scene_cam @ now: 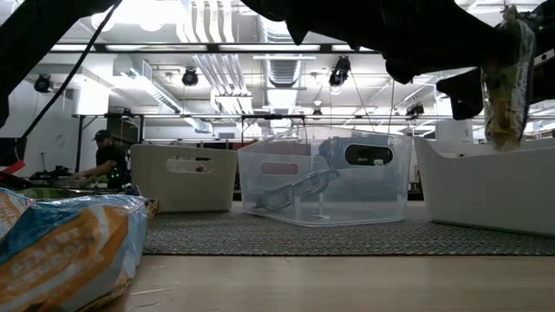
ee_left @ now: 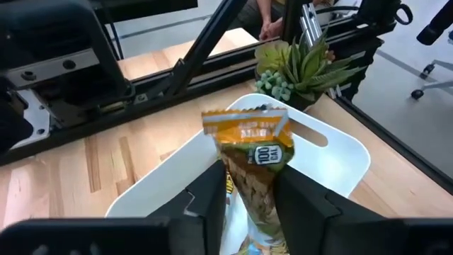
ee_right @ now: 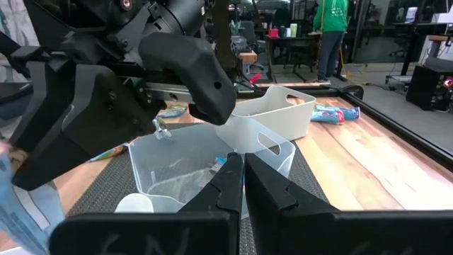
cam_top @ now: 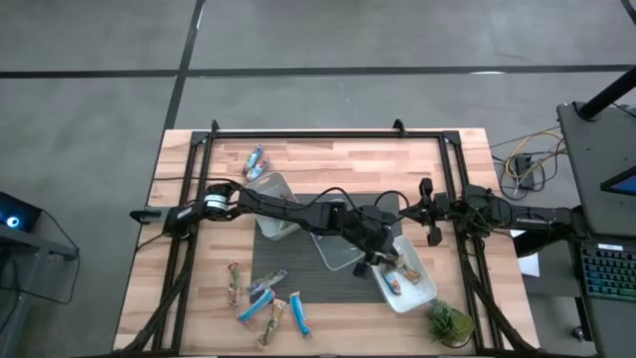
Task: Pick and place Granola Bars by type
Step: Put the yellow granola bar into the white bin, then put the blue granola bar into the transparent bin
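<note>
Your left gripper [ee_left: 249, 195] grips a tan, upright granola bar [ee_left: 253, 152]; white tub [ee_left: 333, 152] directly beneath, green plant [ee_left: 297, 67] beyond. Right gripper [ee_right: 244, 177] closed, empty.

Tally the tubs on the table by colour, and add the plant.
White tubs: 2
Clear tubs: 1
Plants: 1
Total: 4
</note>
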Robot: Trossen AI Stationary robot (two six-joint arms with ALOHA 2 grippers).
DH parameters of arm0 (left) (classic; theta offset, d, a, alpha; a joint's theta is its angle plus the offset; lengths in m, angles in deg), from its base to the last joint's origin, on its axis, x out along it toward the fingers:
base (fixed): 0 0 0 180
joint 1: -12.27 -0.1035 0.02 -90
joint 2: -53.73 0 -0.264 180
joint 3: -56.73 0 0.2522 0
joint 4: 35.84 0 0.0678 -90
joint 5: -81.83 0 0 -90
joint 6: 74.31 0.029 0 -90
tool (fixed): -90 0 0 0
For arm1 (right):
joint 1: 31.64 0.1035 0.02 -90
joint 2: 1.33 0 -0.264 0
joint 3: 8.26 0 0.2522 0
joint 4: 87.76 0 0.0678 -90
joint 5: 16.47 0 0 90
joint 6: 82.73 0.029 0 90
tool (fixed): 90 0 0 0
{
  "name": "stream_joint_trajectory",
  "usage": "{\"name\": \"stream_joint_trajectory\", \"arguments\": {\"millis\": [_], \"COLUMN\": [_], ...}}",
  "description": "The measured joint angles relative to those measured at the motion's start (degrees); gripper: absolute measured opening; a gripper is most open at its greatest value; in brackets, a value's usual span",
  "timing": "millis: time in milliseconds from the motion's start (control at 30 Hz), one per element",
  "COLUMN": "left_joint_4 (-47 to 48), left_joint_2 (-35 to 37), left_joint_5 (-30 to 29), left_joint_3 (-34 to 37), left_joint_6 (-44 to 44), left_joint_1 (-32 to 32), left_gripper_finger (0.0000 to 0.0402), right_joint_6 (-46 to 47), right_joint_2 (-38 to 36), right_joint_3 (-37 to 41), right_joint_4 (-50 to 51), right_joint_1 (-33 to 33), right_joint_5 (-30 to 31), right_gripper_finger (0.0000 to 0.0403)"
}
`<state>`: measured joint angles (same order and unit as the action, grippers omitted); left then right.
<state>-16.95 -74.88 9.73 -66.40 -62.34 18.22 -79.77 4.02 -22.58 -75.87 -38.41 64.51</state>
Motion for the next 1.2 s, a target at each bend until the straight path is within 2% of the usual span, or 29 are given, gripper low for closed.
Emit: {"name": "stream_joint_trajectory", "arguments": {"millis": [1200], "left_joint_4": [4.46], "left_joint_2": [0.22], "left_joint_5": [-0.67], "left_joint_3": [0.0], "left_joint_6": [1.01], "left_joint_1": [-0.04], "left_gripper_finger": [0.0105], "right_joint_6": [0.0], "right_joint_2": [0.0], "right_joint_3": [0.0], "right_joint_4": [0.02], "right_joint_1": [-0.02], "right_joint_5": [0.01], "right_gripper_finger": [0.0008]}}
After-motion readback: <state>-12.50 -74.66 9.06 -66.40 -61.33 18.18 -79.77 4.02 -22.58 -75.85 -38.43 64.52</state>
